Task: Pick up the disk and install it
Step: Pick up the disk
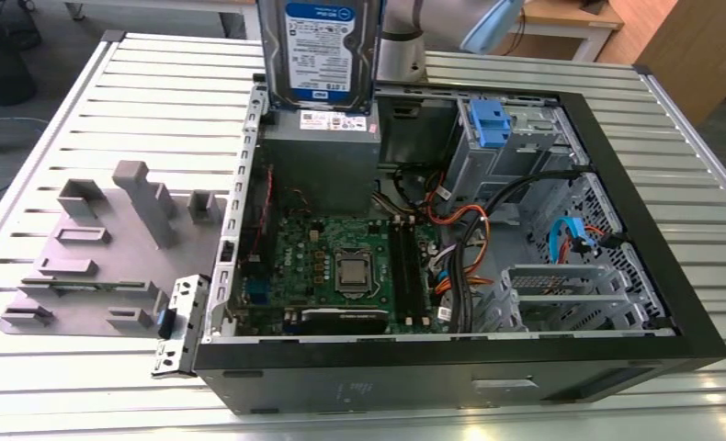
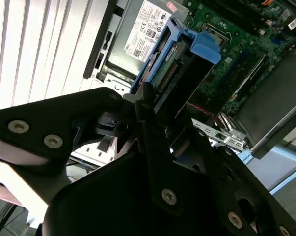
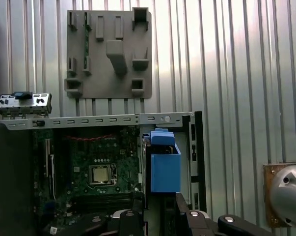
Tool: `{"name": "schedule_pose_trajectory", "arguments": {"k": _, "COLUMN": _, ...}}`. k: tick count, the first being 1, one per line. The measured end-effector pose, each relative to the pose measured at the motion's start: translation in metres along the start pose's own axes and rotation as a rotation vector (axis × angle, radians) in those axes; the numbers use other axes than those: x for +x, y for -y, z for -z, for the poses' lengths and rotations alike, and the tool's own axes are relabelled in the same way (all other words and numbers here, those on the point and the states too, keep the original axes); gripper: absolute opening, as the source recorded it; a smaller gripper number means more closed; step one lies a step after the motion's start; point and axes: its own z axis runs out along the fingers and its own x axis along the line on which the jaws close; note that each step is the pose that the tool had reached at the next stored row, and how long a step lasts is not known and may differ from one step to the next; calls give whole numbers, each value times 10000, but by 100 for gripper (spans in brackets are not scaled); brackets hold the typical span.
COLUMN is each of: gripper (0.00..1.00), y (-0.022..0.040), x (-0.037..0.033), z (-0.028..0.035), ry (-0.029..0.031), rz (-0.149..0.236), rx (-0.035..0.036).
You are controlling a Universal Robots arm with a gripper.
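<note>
While the disk (image 1: pixel 326 46) is gripped by the tool (image 2: pixel 148 101) at twelve o'clock of the open case (image 1: pixel 461 342) in the exterior view, pickup is done; installation is not.

Case (image 1: pixel 461 367) mid-frame on the table (image 1: pixel 167 83)
Disk (image 1: pixel 327 50) at top centre, over the power supply (image 1: pixel 320 152) — motherboard (image 1: pixel 338 266) below (inside the case); fixture plate (image 1: pixel 94 266) at left.
</note>
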Motion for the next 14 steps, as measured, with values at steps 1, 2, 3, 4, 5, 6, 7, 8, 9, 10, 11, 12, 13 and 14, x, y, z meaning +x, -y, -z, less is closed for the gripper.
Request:
{"name": "schedule_pose_trajectory", "arguments": {"k": 1, "gripper": 35, "y": 31, "x": -2, "z": 0, "ry": 0, "rz": 0, "rx": 0}}
{"name": "schedule_pose_trajectory", "arguments": {"k": 2, "gripper": 35, "y": 58, "x": -4, "z": 0, "ry": 1, "rz": -1, "rx": 0}}
{"name": "schedule_pose_trajectory", "arguments": {"k": 3, "gripper": 35, "y": 88, "x": -6, "z": 0, "ry": 0, "rz": 0, "rx": 0}}
{"name": "schedule_pose_trajectory", "arguments": {"k": 4, "gripper": 35, "y": 120, "x": -8, "z": 0, "ry": 1, "rz": 0, "rx": 0}}
{"name": "schedule_pose_trajectory", "arguments": {"k": 5, "gripper": 35, "y": 152, "x": -10, "z": 0, "ry": 1, "rz": 0, "rx": 0}}
{"name": "schedule_pose_trajectory", "arguments": {"k": 6, "gripper": 35, "y": 180, "x": -12, "z": 0, "ry": 1, "rz": -1, "rx": 0}}
{"name": "schedule_pose_trajectory", "arguments": {"k": 7, "gripper": 35, "y": 208, "x": -13, "z": -1, "ry": 1, "rz": 0, "rx": 0}}
{"name": "schedule_pose_trajectory", "arguments": {"k": 8, "gripper": 35, "y": 239, "x": -15, "z": -1, "ry": 1, "rz": 0, "rx": 0}}
{"name": "schedule_pose_trajectory", "arguments": {"k": 9, "gripper": 35, "y": 270, "x": -17, "z": -1, "ry": 1, "rz": 1, "rx": 0}}
{"name": "schedule_pose_trajectory", "arguments": {"k": 10, "gripper": 35, "y": 304, "x": -20, "z": -1, "ry": 0, "rz": 0, "rx": 0}}
{"name": "schedule_pose_trajectory", "arguments": {"k": 11, "gripper": 35, "y": 337, "x": -22, "z": -2, "ry": 1, "rz": -1, "rx": 0}}
{"name": "schedule_pose_trajectory", "arguments": {"k": 12, "gripper": 35, "y": 369, "x": -24, "z": -2, "ry": 1, "rz": 0, "rx": 0}}
{"name": "schedule_pose_trajectory", "arguments": {"k": 13, "gripper": 35, "y": 402, "x": -26, "z": -2, "ry": 0, "rz": 0, "rx": 0}}
{"name": "schedule_pose_trajectory", "arguments": {"k": 14, "gripper": 35, "y": 435, "x": -28, "z": -3, "ry": 0, "rz": 0, "rx": 0}}
